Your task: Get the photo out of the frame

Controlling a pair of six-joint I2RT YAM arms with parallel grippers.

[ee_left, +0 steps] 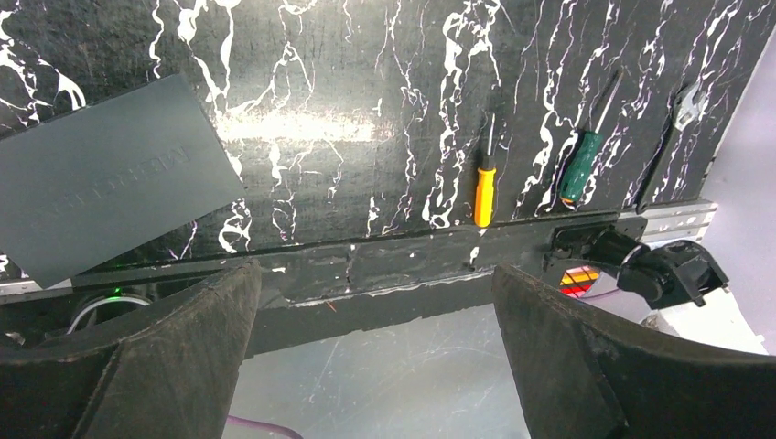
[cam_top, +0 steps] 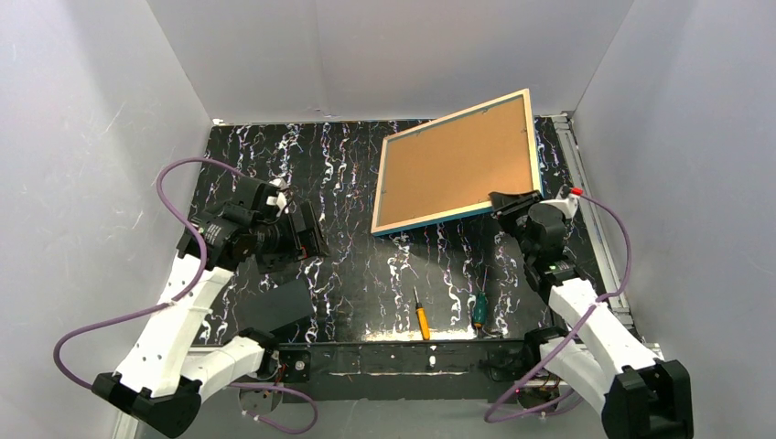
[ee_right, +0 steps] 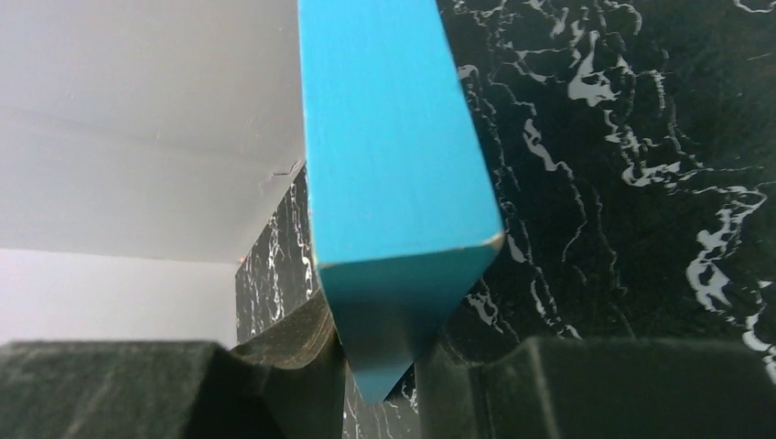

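The frame [cam_top: 439,219] sits in the upper right of the overhead view, back side up and turned askew. It shows a pale wood rim, a bright-blue outer edge and one brown backing board [cam_top: 458,163] filling it. The photo cannot be seen from this side.

The right gripper [cam_top: 512,199] pinches the frame's lower right corner. In the wrist view the blue edge runs down between the two narrowly set pads. That arm reaches up from the lower right with its elbow bent.

Lower centre on the black marbled table [cam_top: 348,174] lie two screwdrivers, one orange-handled [cam_top: 422,317] and one green-handled [cam_top: 478,309]. A single wrench [ee_left: 682,119] lies just past the green one.

At left centre the left gripper [ee_left: 373,293] hangs above the table with its jaws spread wide and nothing between them, its camera looking toward the table's near edge. Beside it lies one dark grey box [cam_top: 274,306]. The raised lettering on its lid is too faint to read.
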